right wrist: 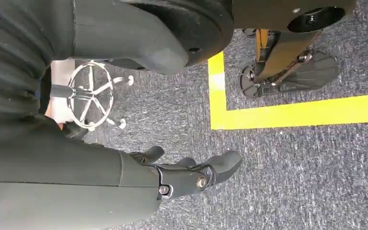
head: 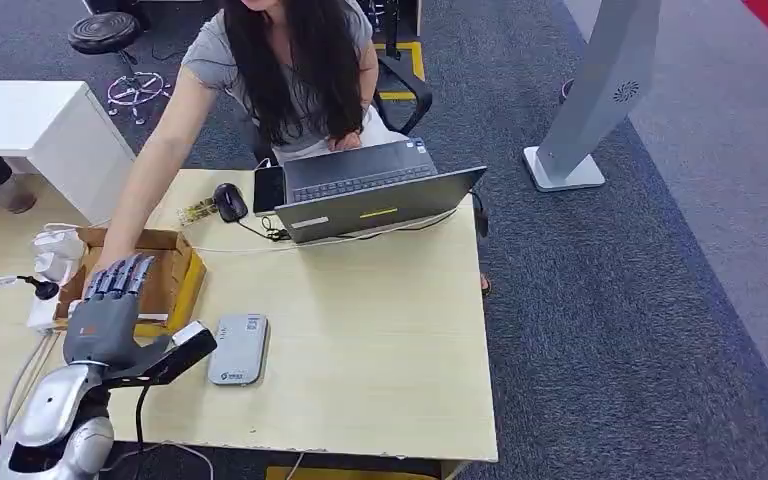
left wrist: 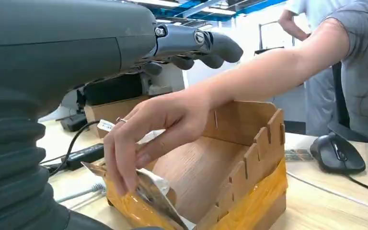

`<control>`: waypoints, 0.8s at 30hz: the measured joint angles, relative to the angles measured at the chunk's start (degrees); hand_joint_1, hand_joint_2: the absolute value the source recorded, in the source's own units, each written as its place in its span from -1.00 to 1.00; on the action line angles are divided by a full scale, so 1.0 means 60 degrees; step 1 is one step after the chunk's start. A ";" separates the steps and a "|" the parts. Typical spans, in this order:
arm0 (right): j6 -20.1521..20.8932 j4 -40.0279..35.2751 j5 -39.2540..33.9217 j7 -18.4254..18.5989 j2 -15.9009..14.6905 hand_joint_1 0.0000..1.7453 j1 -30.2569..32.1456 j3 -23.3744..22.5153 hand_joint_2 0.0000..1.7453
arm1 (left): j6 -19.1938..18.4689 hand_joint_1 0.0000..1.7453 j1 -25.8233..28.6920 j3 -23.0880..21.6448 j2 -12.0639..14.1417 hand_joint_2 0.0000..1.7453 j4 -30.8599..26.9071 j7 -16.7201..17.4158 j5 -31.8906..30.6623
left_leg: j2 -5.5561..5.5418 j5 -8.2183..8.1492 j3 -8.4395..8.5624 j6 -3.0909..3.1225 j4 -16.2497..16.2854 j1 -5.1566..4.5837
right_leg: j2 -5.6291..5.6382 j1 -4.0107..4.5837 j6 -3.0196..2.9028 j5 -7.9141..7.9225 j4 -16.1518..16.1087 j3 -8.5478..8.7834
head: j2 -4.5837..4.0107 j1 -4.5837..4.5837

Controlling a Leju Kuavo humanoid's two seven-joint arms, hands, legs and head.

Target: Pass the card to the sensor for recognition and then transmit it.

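My left hand (head: 108, 315) hovers above a cardboard box (head: 175, 285) at the table's left, fingers stretched forward and thumb out, holding nothing. In the left wrist view its fingers (left wrist: 191, 45) hang over the box (left wrist: 258, 158). Under them a person's hand (left wrist: 148, 129) reaches into the box and touches a flat card in a clear wrapper (left wrist: 155, 194) at the box's near edge. The grey card sensor (head: 238, 348) lies flat on the table just right of my thumb. My right hand (right wrist: 191, 172) hangs over the carpet, fingers loosely apart and holding nothing.
A person sits behind the table, one arm (head: 155, 170) stretched to the box. An open laptop (head: 380, 195), a mouse (head: 230, 202) and a phone (head: 268, 188) lie at the far edge. Cables and a power strip (head: 45, 290) sit left of the box. Yellow floor tape (right wrist: 297, 112).
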 joint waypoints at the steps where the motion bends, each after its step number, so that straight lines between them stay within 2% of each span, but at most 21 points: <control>1: 0.0004 -0.0004 0.0000 0.0000 0.0000 -1.00 0.0000 0.0000 1.00 | -0.0004 -1.00 0.0001 0.0004 0.0000 1.00 0.0022 0.0000 0.0000 | 0.0000 0.0000 0.0000 0.0000 0.0000 0.0000 | 0.0000 0.0000 0.0000 0.0000 0.0000 0.0000 | 0.0000 0.0000; 24: 0.0015 -0.0018 0.0026 0.0000 0.0000 -1.00 0.0002 -0.0044 1.00 | -0.0044 -1.00 0.0211 0.0237 0.0029 1.00 0.0106 -0.0011 0.0117 | -0.0001 0.0000 -0.0002 0.0000 0.0000 0.0000 | -0.0001 0.0000 0.0000 0.0000 0.0000 0.0001 | 0.0000 0.0000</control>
